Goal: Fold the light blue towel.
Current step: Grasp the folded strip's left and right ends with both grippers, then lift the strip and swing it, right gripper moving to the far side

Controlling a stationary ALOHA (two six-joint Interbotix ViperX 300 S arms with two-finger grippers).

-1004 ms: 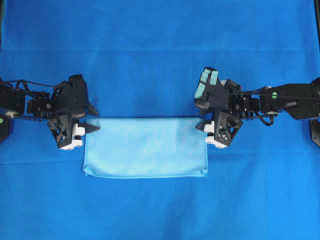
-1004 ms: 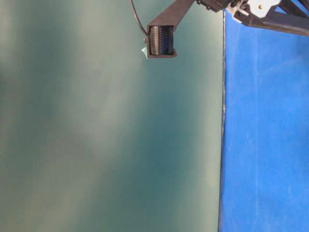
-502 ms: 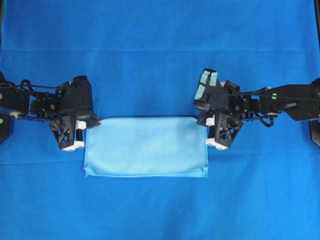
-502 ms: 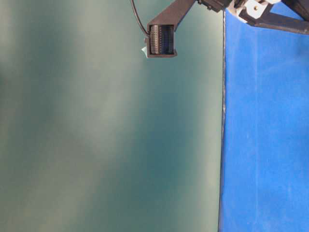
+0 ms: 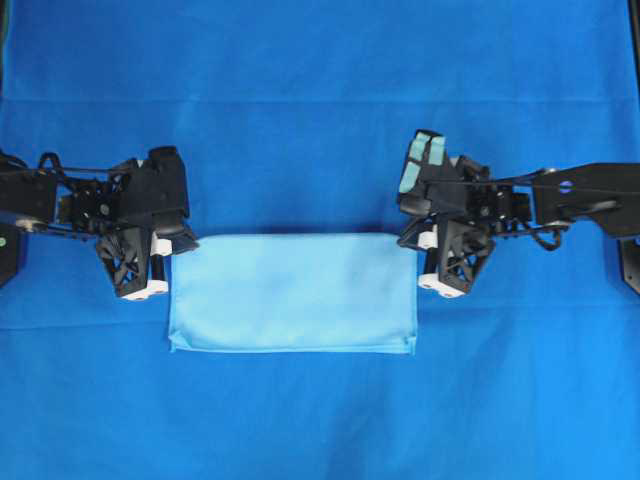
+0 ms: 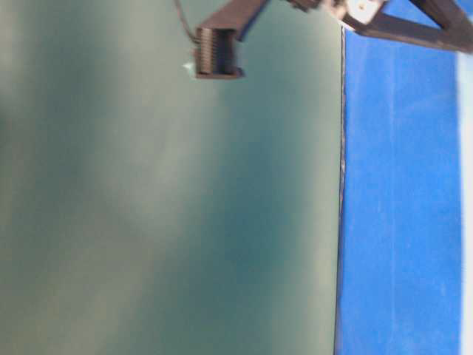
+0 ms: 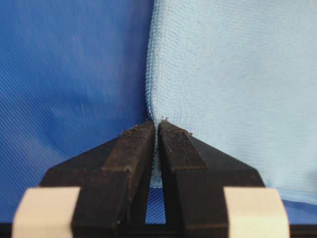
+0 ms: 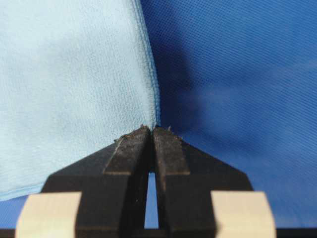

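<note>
Light blue towel (image 5: 292,292): fine-weave rectangle, hems pinched by closed left hand (image 7: 156,130), right hand (image 8: 151,133).

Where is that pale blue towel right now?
Seen from overhead, the light blue towel lies mid-table on the darker blue cover, pinched between the left claw and right claw.

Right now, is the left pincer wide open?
No, in the left wrist view the left pincer is pinched shut on the edge of the light blue towel.
</note>
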